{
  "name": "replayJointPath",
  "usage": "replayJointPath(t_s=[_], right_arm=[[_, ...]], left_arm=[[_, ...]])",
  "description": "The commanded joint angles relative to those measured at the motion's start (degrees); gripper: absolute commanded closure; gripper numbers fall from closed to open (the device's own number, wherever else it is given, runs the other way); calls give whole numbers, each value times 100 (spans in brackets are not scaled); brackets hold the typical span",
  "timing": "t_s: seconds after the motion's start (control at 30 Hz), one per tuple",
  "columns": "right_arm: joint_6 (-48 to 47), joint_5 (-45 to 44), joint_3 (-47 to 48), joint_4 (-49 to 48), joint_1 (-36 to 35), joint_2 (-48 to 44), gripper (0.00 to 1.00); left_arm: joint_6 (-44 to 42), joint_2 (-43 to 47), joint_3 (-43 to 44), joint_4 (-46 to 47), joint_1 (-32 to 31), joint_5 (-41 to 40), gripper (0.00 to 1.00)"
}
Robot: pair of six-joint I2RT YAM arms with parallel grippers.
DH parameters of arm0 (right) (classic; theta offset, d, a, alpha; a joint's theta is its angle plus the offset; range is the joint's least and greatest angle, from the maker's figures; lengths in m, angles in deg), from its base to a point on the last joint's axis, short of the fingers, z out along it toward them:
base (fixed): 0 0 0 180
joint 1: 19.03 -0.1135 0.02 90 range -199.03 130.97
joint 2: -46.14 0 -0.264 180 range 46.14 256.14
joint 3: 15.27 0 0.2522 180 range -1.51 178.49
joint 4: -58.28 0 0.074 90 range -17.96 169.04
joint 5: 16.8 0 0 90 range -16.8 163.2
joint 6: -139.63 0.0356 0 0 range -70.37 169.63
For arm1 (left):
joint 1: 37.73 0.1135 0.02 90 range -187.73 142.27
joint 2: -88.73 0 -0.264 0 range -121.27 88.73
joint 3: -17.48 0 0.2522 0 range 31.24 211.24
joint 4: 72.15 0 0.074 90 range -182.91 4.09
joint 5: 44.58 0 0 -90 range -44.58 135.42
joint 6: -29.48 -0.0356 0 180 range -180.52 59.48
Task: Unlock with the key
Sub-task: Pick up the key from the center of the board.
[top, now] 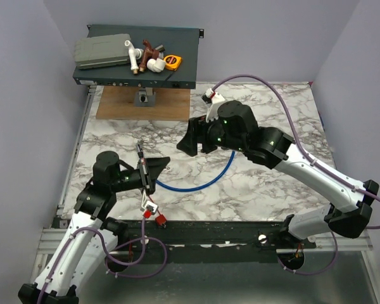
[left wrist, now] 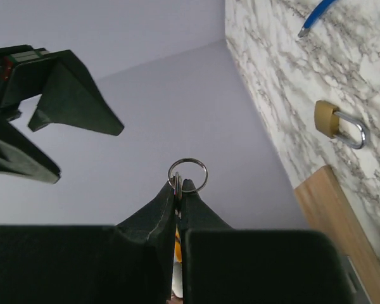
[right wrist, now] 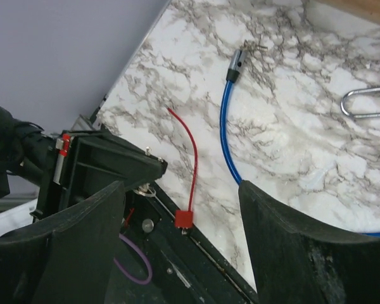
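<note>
My left gripper [left wrist: 178, 185] is shut on the key, a thin flat metal blade pinched between the fingertips. Its split ring [left wrist: 187, 175] sticks out past them. In the top view the left gripper [top: 166, 160] is held above the table's near left. A separate red tag [top: 159, 219] is at the near edge below it, and its red cord [right wrist: 191, 152] lies on the marble up to the tag [right wrist: 183, 219]. The brass padlock [left wrist: 328, 118] with its silver shackle [right wrist: 367, 104] lies on the marble. My right gripper [top: 191, 143] hovers over it, open and empty, and hides it from above.
A blue cable lock [top: 199, 183] curves across the marble between the arms, and its metal tip [right wrist: 235, 63] shows in the right wrist view. A wooden board [top: 142, 101] lies at the back. A dark shelf [top: 180, 69] there holds pipe fittings and a tape measure.
</note>
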Motion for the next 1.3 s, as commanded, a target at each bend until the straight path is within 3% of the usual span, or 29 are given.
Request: replayJointPath(t_s=[0.0, 0.2, 0.53, 0.73, 1.0, 1.17, 1.27], right_arm=[[0, 854, -601, -378, 78, -323, 24], [99, 1769, -1193, -1091, 96, -324, 25], [512, 2949, -1445, -2472, 388, -120, 34], [653, 3224, -1410, -2588, 470, 120, 51], [782, 3489, -1537, -2831, 548, 152, 59], [918, 3616, -1489, -3067, 573, 226, 81], [1034, 3707, -1516, -3349, 603, 217, 99]], left_arm=[[-1871, 169, -408, 1302, -16, 326, 95], [-1303, 46, -571, 2445, -40, 135, 97], [-661, 180, -548, 2688, -239, -142, 100], [-284, 167, -534, 2958, -328, -279, 100], [248, 86, -417, 3063, -437, -692, 100], [290, 120, -426, 3022, -605, -790, 100], [280, 125, -449, 2933, -711, -875, 100]])
